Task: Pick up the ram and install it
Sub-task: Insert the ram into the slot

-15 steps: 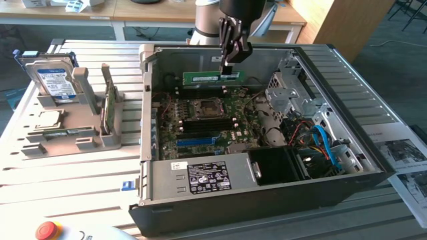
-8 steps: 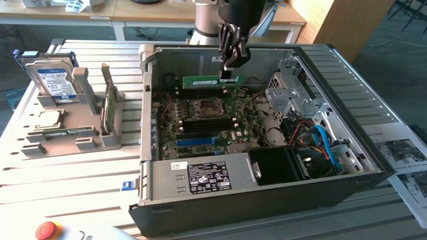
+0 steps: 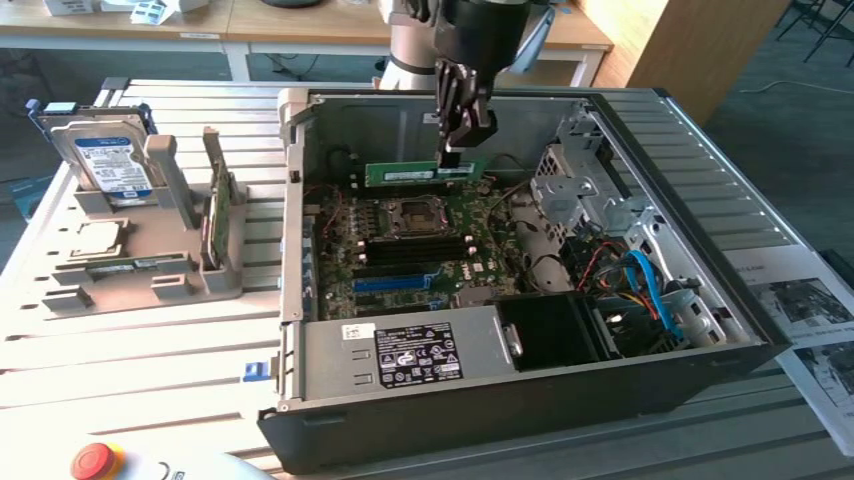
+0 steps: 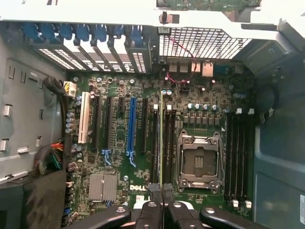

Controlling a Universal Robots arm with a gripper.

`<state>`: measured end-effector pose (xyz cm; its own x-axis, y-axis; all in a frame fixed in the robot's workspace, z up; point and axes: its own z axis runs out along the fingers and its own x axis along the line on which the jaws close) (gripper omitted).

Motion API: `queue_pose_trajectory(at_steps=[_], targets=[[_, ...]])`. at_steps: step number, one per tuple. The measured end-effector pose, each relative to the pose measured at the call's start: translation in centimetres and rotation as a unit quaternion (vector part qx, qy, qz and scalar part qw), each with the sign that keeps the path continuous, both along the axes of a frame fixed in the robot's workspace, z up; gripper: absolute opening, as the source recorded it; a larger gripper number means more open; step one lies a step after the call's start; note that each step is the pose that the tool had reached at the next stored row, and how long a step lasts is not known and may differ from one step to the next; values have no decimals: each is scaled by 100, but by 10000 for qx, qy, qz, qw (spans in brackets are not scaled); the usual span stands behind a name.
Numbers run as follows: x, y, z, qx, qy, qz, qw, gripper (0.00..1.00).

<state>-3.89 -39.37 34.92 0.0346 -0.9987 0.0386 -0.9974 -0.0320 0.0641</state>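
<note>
The ram (image 3: 416, 173) is a narrow green stick with a pale label, held level inside the open computer case (image 3: 747, 300). My gripper (image 3: 454, 158) comes down from above and is shut on the stick's end nearer the exterior view's right. It hangs over the green motherboard (image 3: 461, 262), just on the near side of the square socket (image 3: 407, 215). In the wrist view the ram (image 4: 161, 138) shows edge-on as a thin line. It runs out from my gripper (image 4: 160, 190) along the dark memory slots (image 4: 169, 143) beside the socket (image 4: 198, 162). Whether it touches a slot I cannot tell.
A grey holder (image 3: 174, 285) on the exterior view's left carries a hard drive (image 3: 107, 160), an upright green stick (image 3: 211, 215) and a processor chip (image 3: 94, 238). The power supply (image 3: 400, 355), a black fan duct (image 3: 561, 330) and blue cables (image 3: 647, 285) crowd the case's near side. A red button (image 3: 96, 460) sits at the table's front.
</note>
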Motion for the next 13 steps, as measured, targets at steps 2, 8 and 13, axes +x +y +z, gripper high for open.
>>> queue_pose_trajectory(at_steps=[2,8,13], targets=[[0,0,-29,0,0,-12,10000,12],[0,-2,-92,0,0,-117,9999,12],[0,-3,-103,-1,1,-166,9999,12]])
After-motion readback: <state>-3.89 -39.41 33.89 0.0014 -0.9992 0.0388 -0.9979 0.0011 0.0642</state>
